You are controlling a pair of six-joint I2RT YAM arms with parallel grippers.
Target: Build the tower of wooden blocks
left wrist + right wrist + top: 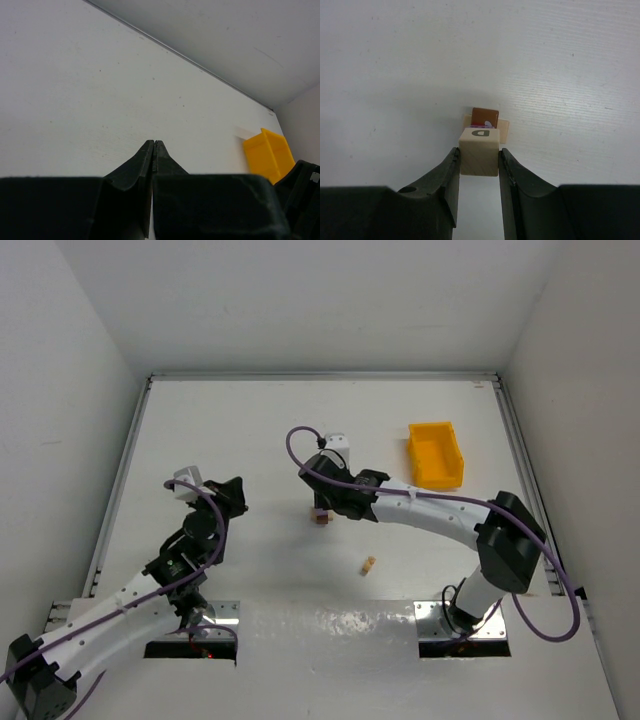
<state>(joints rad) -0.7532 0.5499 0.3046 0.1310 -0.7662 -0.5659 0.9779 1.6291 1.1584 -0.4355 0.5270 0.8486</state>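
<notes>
My right gripper (479, 156) is shut on a pale tan cube (479, 152) marked with a letter D. Just beyond it stands a small stack: a dark brown cube (485, 116) over a sliver of purple and a pale tan piece (505, 131). I cannot tell whether the held cube touches the stack. In the top view the right gripper (322, 502) hangs over the stack (321, 519) at mid-table. Another pale tan cube (369, 565) lies loose nearer the bases. My left gripper (232, 492) is shut and empty, off to the left, and its closed jaws show in its wrist view (155, 143).
A yellow plastic bin (436, 453) stands at the back right, also seen in the left wrist view (269, 152). White walls enclose the table on three sides. The right arm's purple cable loops above the stack.
</notes>
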